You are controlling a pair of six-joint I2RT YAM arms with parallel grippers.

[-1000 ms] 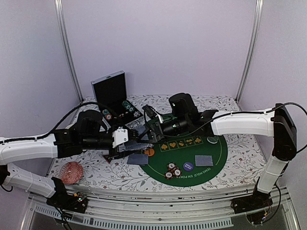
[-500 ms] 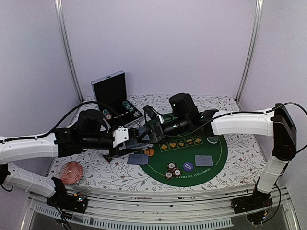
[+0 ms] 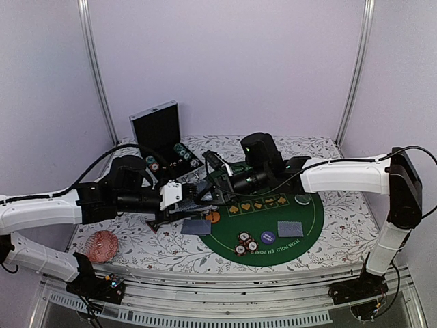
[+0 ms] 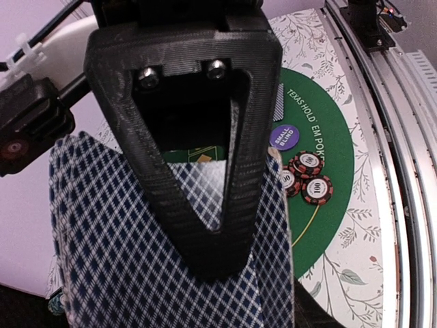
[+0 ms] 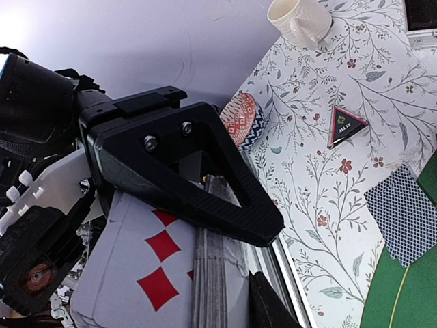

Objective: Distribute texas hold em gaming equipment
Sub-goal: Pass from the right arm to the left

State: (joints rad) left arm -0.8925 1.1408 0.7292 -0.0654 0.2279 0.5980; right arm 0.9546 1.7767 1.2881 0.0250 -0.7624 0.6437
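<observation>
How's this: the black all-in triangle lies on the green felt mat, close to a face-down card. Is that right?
Not quite. The black all-in triangle lies on the floral tablecloth, off the green felt mat. It is close to a face-down card, as you said. The right wrist view shows this.

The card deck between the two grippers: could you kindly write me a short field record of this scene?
deck: card deck, between the fingers of both grippers
left gripper: on the deck's blue back side; grip unclear
right gripper: on its face side; grip unclear
mat: green mat carries chips, a purple button, a card pile
off mat: triangular marker, mug
</observation>
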